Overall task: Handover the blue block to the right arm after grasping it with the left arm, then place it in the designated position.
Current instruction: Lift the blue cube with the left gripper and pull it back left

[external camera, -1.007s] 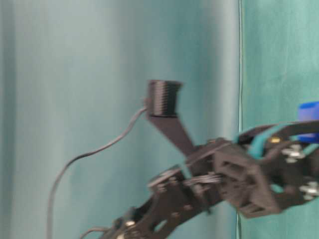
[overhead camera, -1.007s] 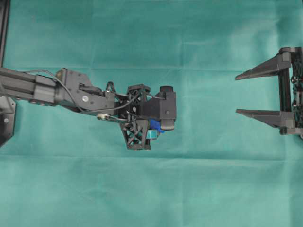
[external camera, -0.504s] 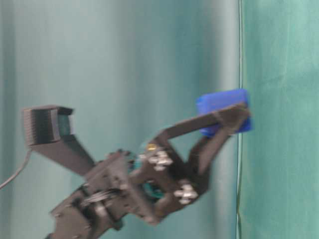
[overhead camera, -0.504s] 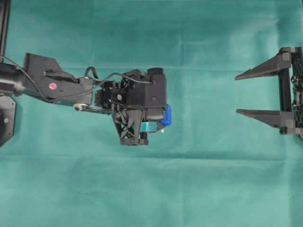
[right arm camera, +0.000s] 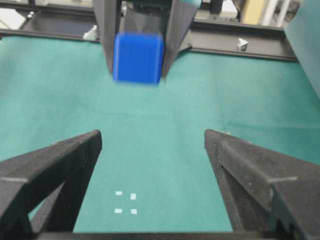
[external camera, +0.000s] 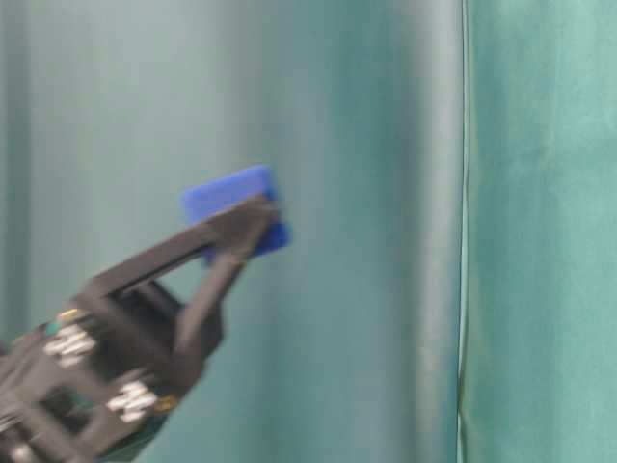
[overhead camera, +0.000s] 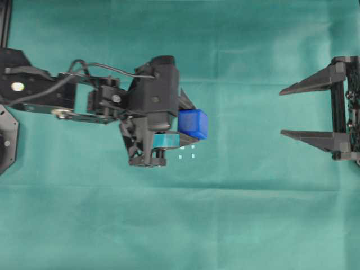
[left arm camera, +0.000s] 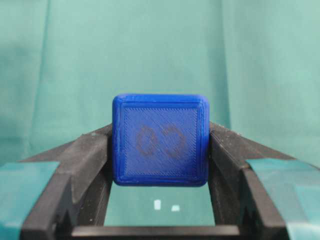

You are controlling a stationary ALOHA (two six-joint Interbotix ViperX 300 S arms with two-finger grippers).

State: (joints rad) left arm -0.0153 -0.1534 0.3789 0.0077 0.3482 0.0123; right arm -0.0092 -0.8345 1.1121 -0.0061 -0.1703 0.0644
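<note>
The left pincer [overhead camera: 188,126], clamped on the blue block [overhead camera: 193,123], has lifted; right pincer [overhead camera: 288,111] stays apart.

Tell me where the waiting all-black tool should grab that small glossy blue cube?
Probably the free top and bottom faces of the small glossy blue cube, approached head-on, since the teal-taped left tool pinches its two sides; the open all-black right tool faces it.

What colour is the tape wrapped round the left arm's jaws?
Teal, on both black sides gripping the small glossy blue block; the tape shows best in the left wrist view.
</note>
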